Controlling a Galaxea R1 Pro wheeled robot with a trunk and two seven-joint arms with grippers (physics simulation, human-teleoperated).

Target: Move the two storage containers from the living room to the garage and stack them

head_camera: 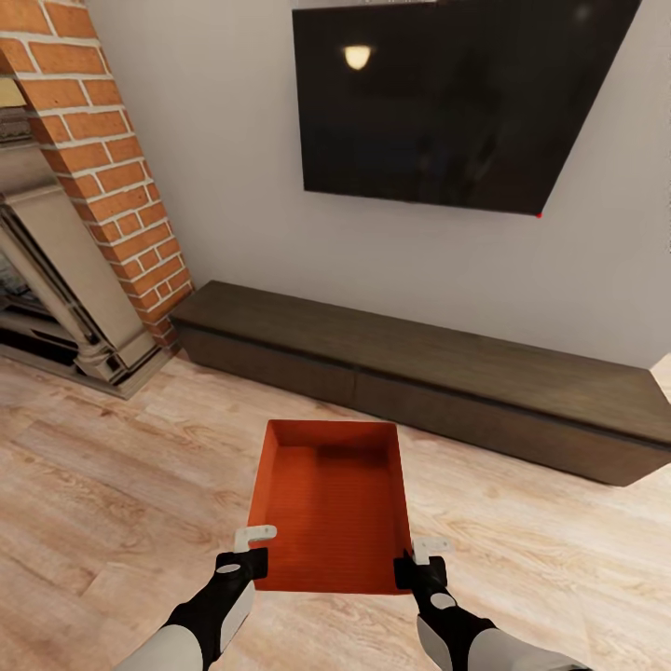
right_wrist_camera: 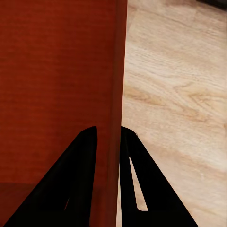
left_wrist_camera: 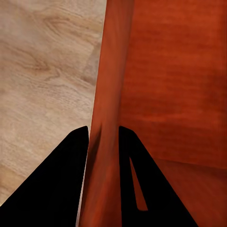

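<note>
Head view first: one orange-red storage container is held low in front of the robot, above the light wood-plank floor of the living room, its open top facing up and its inside bare. The left gripper pinches the container's left wall near the close corner, and the right gripper pinches the right wall at the matching spot; the lower parts of both forearms are cut off by the picture's bottom edge. Beyond the container a long low dark-brown cabinet runs along the white wall, its right end cut off by the frame. Above it hangs a large black screen with a small lamp glare on it, its top cropped. A red brick fireplace stands at the left, its opening only partly in view and hard to read.

Left wrist view: the two dark fingers are pressed together on the container's thin wall, one finger outside over the plank floor, the other inside the bin. The wall hides the contact faces, and the fingers' roots run out of the picture.

Right wrist view: the same grip mirrored; the dark fingers straddle the wall, closed on it, with the bin's red inside to one side and wood planks to the other. A sliver of something dark sits at the far corner, too cropped to name.
</note>
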